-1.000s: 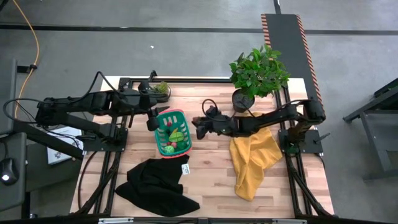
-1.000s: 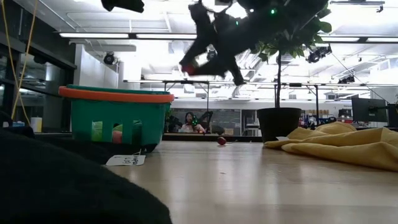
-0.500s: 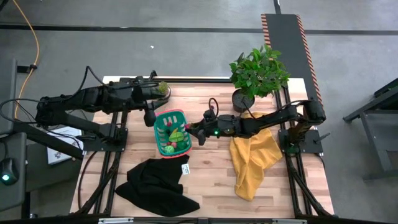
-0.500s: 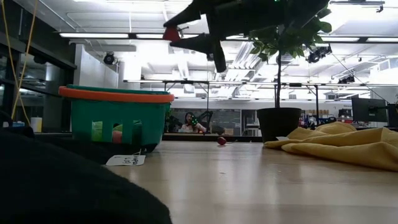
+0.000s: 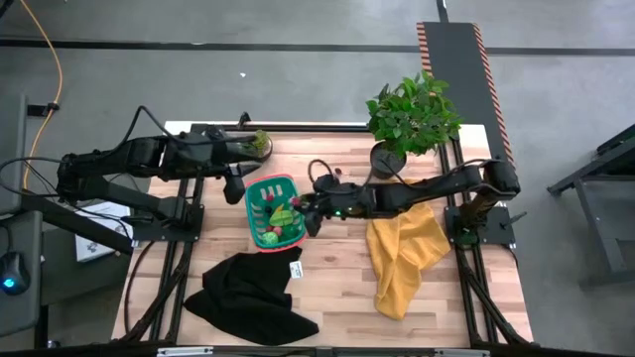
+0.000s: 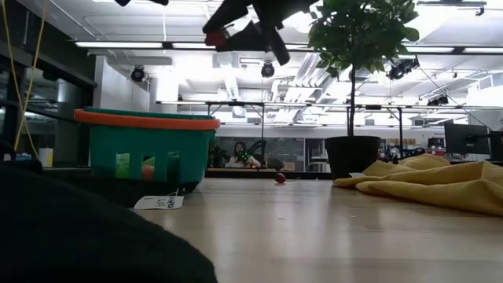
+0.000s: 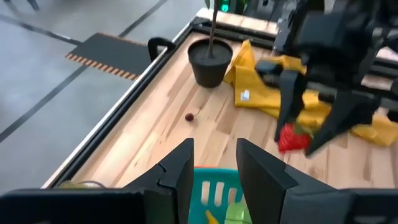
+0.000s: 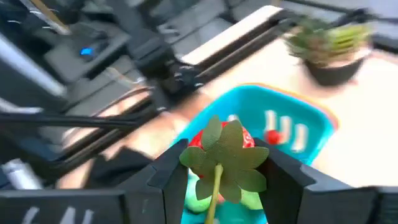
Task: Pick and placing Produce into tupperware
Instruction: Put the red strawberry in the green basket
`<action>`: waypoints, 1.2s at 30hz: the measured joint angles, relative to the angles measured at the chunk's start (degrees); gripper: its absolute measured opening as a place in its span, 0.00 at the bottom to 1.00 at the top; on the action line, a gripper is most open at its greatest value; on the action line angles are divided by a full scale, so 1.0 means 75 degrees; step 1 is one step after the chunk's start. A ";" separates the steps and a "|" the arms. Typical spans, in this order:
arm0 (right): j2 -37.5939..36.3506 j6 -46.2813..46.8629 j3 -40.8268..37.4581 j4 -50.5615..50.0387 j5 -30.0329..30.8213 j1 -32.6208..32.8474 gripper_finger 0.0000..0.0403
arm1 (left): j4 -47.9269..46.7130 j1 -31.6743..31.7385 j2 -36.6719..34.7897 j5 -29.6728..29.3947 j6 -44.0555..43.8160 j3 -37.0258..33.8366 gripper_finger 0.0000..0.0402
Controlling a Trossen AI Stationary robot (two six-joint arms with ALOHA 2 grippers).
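The teal tupperware basket [image 5: 275,210] with its red-pink rim stands at the table's middle left, and several produce pieces [image 5: 279,214] lie inside it. My right gripper [image 5: 310,212] hangs by the basket's right rim, shut on a red toy strawberry [image 8: 221,149] with a green leafy cap. My left gripper [image 7: 214,171] stands open above the basket's far left corner, with nothing between its fingers. One small dark red piece [image 7: 189,116] lies on the table between the basket and the plant pot. My right gripper pinches the strawberry's red body [image 8: 249,140] between its two fingers, with the leafy cap [image 8: 225,163] turned back toward the wrist. The fingers [image 7: 287,102] come from the table's right, slanting down. The strawberry [image 6: 214,37] is lifted clear, high above the table.
A potted plant [image 5: 412,117] stands at the far right, and a small plant [image 5: 256,142] stands at the far left. A yellow cloth [image 5: 402,253] lies at the right. A black cloth [image 5: 248,293] with a white tag lies near the front edge. Bare wood shows between the two cloths.
My right gripper has risen with the strawberry and gone toward the table's left, up to the basket's right rim, rolling a little. My left gripper has risen slightly over the basket's far left corner.
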 joint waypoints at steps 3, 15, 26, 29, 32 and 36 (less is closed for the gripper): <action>0.0055 -0.0018 0.0404 -0.0673 0.0345 0.0021 0.38 | -0.0181 0.0000 -0.0039 0.0008 0.0002 0.0000 0.28; 0.0761 0.0043 0.1308 -0.1611 -0.0110 -0.0006 0.38 | -0.0835 0.0006 -0.0857 -0.0161 -0.0028 0.0003 0.28; 0.2435 -0.0550 0.3560 -0.3463 -0.0400 -0.0009 0.38 | -0.1611 0.0004 -0.1383 -0.0182 -0.0240 0.0003 0.28; 0.2755 -0.0587 0.4063 -0.3792 -0.0398 -0.0042 0.38 | -0.1776 0.0006 -0.1440 -0.0178 -0.0255 0.0003 0.28; 0.2997 -0.0591 0.4311 -0.4193 -0.0402 -0.0093 0.38 | -0.1858 0.0006 -0.1443 -0.0176 -0.0252 0.0003 0.28; 0.3236 -0.0602 0.4390 -0.4339 -0.0488 -0.0111 0.38 | -0.2040 0.0003 -0.1441 -0.0176 -0.0246 0.0003 0.28</action>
